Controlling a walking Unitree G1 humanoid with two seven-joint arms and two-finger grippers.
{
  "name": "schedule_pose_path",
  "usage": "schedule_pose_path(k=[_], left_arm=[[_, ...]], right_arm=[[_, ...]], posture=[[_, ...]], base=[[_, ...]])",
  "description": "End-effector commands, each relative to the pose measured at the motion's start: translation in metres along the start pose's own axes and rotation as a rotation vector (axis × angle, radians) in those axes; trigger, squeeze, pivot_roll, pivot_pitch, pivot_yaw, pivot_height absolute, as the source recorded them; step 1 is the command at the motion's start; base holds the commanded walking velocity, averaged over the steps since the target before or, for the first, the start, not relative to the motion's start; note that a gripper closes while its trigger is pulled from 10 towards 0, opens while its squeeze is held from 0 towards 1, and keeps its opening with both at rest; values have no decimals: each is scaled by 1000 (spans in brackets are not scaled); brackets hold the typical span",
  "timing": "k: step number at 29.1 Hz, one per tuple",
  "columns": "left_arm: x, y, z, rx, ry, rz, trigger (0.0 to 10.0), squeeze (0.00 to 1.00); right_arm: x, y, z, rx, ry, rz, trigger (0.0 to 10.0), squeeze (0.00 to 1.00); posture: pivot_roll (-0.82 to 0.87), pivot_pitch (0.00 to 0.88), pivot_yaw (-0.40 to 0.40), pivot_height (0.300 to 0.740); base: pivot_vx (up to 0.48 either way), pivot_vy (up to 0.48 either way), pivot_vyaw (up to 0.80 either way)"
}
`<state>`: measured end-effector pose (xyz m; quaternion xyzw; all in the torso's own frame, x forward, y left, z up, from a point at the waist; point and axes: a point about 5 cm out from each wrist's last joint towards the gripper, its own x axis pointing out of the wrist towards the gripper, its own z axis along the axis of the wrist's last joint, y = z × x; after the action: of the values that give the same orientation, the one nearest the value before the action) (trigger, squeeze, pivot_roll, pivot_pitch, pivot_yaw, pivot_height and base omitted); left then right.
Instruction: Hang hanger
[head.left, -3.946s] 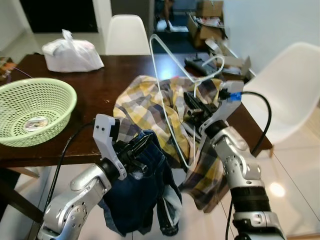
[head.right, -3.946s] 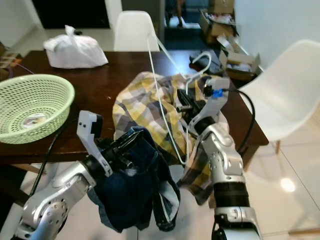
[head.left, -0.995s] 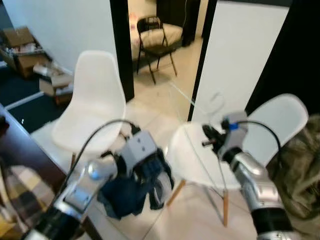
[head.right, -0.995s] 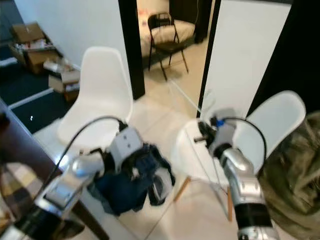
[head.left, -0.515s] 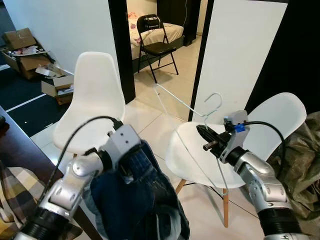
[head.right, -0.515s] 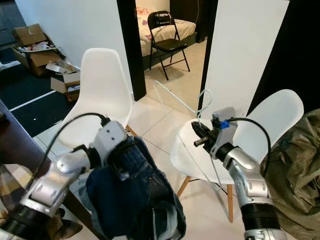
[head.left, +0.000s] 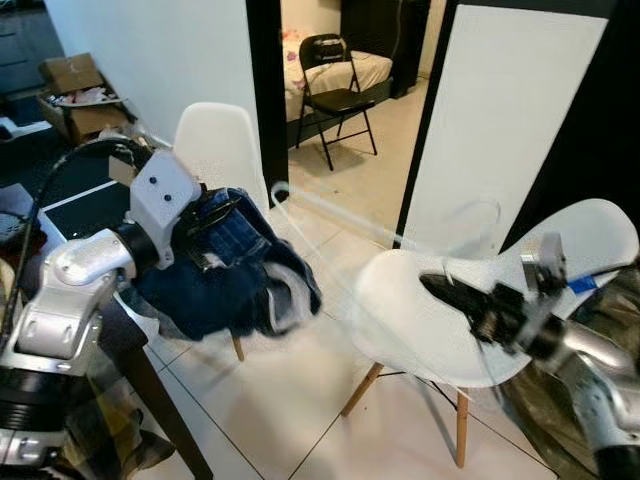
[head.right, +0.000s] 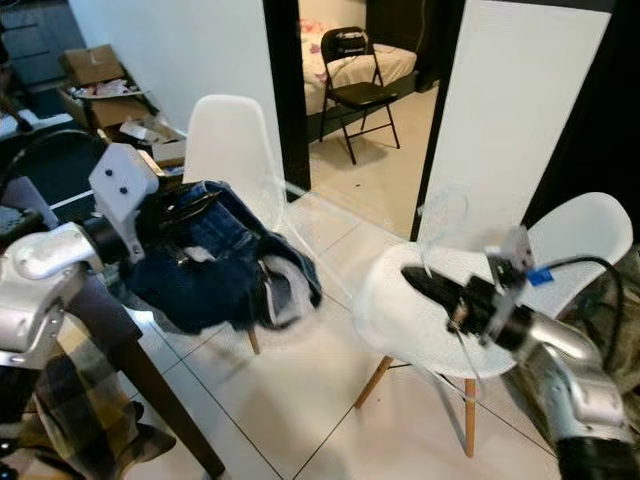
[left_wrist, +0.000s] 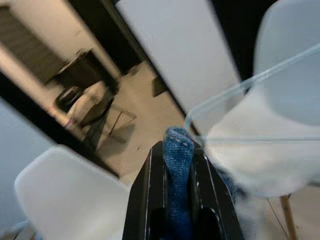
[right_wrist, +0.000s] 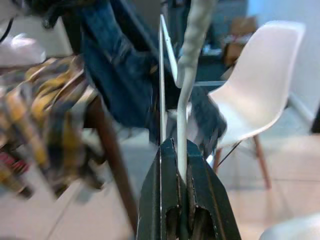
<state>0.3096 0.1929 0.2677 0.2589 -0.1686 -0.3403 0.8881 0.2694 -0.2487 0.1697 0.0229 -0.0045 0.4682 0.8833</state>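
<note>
Pale tiled floor (head.left: 300, 390) lies open between two white moulded plastic chairs with wooden legs, one on the robot's left (head.left: 222, 150), one on its right (head.left: 440, 320). Beyond, an open doorway; black folding metal chair (head.left: 335, 95) inside it. Dark wooden table edge (head.right: 150, 385) at lower left, beside the left arm. Left gripper (left_wrist: 177, 165) closed on bunched dark blue denim jeans (head.left: 225, 275), raised before the left chair. Right gripper (right_wrist: 177, 165) clamped on thin white wire hanger (right_wrist: 186, 55), over the right chair's seat, blurred. Open cardboard boxes beyond the left chair.
</note>
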Motion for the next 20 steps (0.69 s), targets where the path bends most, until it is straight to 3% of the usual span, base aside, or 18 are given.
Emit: schedule_pose_path(k=[1,9,20], left_arm=[[-2,0,14,38,-56,-60,10000,0],[-15,7,20,48,-43,-207,10000,0],[-23,20,25,67,-34,-241,10000,0]], right_arm=[[-3,3,6,4,-16,45,10000,0],[-8,9,4,0,58,125,10000,0],[-22,12,6,18,123,194,10000,0]], posture=[[85,0,-17,740],[88,0,-7,740],[81,0,2,740]], base=[[0,0,0],[0,0,0],[0,0,0]])
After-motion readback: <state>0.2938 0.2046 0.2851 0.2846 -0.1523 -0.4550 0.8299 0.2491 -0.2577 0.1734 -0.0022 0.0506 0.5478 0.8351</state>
